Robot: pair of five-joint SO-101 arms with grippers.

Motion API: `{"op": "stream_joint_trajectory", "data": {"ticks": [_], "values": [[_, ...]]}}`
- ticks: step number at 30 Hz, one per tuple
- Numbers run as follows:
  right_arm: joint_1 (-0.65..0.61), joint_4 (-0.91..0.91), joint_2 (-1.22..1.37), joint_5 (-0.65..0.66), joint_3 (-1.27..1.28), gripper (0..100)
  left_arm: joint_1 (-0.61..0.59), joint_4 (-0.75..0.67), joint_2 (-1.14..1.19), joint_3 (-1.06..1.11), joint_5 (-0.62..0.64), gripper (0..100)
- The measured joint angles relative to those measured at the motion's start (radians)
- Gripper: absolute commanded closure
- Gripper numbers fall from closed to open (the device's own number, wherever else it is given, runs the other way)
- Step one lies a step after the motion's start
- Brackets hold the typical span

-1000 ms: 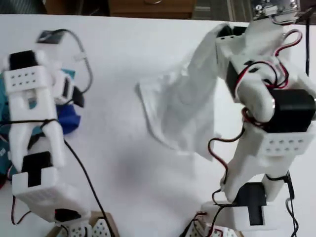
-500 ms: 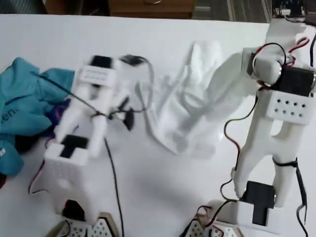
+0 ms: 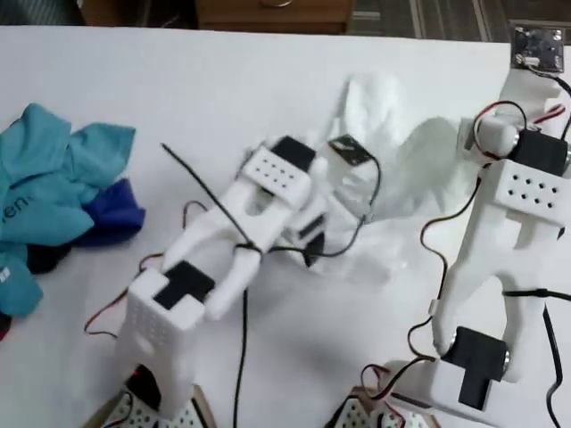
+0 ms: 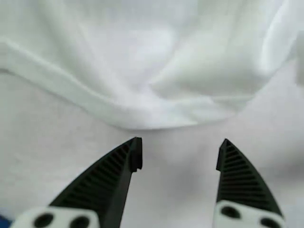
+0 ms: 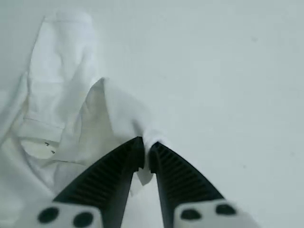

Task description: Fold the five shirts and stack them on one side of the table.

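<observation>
White counter (image 3: pixel 178 80) is taking up nearly the whole high view, with a strip of wooden furniture (image 3: pixel 268 13) running along its far edge.

- White shirt (image 3: pixel 393 169) is lying crumpled on the counter, right of centre, bunched in loose folds rather than spread flat.
- Left gripper (image 4: pixel 179 154) is hanging just short of the shirt's near rim, its black ribbed fingers standing well apart with bare counter showing between them; nothing is sitting in its grasp. From above, the left arm (image 3: pixel 223 259) is slanting across the middle of the counter towards the shirt.
- Right gripper (image 5: pixel 146 154) is pinching a small tuck of the white shirt's edge, its jaws closed together on the cloth, and the fabric is trailing away from the tips onto the counter. The right arm (image 3: pixel 508 232) is standing along the right side.
- Teal shirt (image 3: pixel 53 187) is sitting heaped at the left edge, well apart from the white one. A blue shirt (image 3: pixel 111 214) is poking out from beneath it, touching it, and a dark cloth (image 3: pixel 40 259) is showing under the heap.
</observation>
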Motion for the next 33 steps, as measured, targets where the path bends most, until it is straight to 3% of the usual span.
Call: {"op": "stream_joint_trajectory", "data": {"ticks": [11,15,22,27,33], "values": [[0.041,-0.003,0.000,0.000,0.003,97.9,0.003,-0.141,0.180,0.017,0.020,74],[0.038,0.002,0.000,0.000,0.017,97.9,0.005,-0.143,0.180,0.017,0.020,87],[-0.014,-0.005,0.000,0.000,0.167,97.9,0.000,-0.137,0.176,0.014,0.020,98],[-0.086,-0.046,0.000,-0.008,0.262,97.9,-0.138,-0.087,0.132,0.017,-0.012,97],[-0.227,-0.061,-0.049,-0.057,0.269,97.9,-0.311,0.006,-0.089,0.017,-0.129,97]]}}
